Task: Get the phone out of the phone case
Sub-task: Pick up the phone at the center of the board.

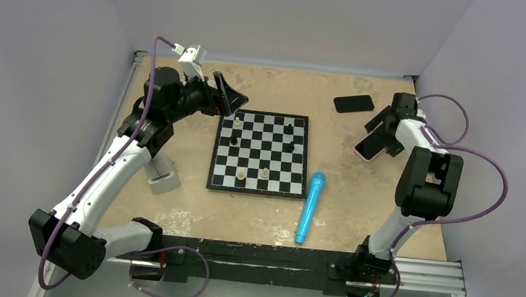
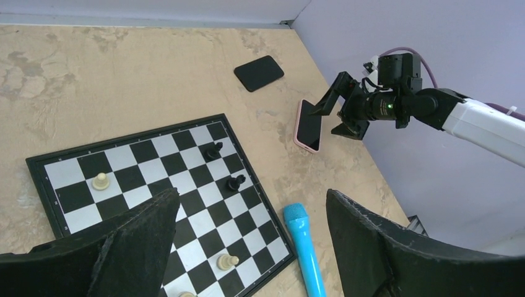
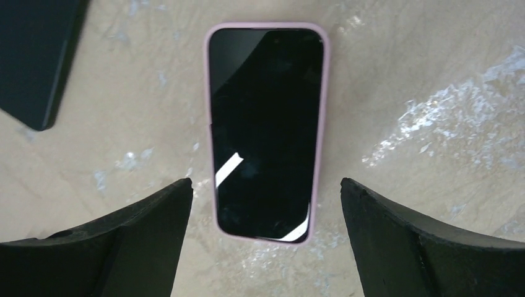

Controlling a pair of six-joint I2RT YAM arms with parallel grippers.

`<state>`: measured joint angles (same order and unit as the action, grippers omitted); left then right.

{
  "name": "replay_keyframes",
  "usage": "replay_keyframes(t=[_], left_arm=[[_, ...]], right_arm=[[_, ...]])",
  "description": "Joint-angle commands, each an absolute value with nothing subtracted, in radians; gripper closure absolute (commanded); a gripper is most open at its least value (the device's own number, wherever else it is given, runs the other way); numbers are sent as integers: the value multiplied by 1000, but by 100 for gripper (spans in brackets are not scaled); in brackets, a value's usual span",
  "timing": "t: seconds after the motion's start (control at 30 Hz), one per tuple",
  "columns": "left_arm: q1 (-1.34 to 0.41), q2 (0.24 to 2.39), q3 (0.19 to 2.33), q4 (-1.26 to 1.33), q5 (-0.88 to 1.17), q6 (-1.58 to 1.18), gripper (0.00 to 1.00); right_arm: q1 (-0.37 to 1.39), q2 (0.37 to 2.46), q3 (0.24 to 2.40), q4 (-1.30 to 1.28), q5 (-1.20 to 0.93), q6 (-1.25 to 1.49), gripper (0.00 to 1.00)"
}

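Purple-grey walls are closing in a mottled tan bench (image 1: 357,201) in the top view. The left claw (image 1: 229,96) is hovering with its jaws spread wide and nothing between them. A board (image 1: 260,153) is lying just to its right, towards the arm bases. The right claw (image 1: 384,133) is tilting down at the far right, also wide and holding nothing. The phone (image 1: 369,148) is lying screen up right at its tips, though I cannot tell from here whether they are touching. A black slab (image 1: 354,103) is lying beyond this claw and to its left. A blue mic (image 1: 310,207) is lying nearer the bases, between the two arms.

From the left wrist, the left claw (image 2: 251,204) is gaping above the board (image 2: 155,185), where a few chessmen are standing. The mic (image 2: 304,247) is lying just past the board's edge, by the claw's right finger. Well ahead, the right claw (image 2: 331,117) is hanging open over the phone (image 2: 308,125), with the slab (image 2: 259,72) lying farther off.

From the right wrist, the right claw (image 3: 266,185) is standing wide with both fingers clear of the phone (image 3: 266,124). The phone is lying flat on the bench (image 3: 421,93), centred between the fingers and stretching ahead of them. It is sitting inside its pink case (image 3: 319,154), whose rim is wrapping all round the dark screen. The slab (image 3: 37,62) is lying ahead to the claw's left, apart from the phone.
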<state>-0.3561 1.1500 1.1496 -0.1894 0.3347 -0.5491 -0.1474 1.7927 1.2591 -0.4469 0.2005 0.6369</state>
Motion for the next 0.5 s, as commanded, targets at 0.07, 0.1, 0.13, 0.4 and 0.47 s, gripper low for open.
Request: replay_keyframes(t=[0.07,0.1,0.13,0.4,0.47], left_arm=[[-359,1141,1173,-160,356,-550,9],[-359,1141,1173,-159,357,-552,9],[-359,1142,1171,-155,358,-553,9],[-357,1141,1174,-151,373,-557,9],[-357,1140,1174,-157,361,-550,9]], right_arm=[[-191,1848,1311,-476,210,598,8],[-193,1864,1322,-477,204,592,7],[-194,1878,1335,-479,200,587,8],[-194,1944,1376,-455,131,569,8],[-194,1955,1382,-452,120,577,8]])
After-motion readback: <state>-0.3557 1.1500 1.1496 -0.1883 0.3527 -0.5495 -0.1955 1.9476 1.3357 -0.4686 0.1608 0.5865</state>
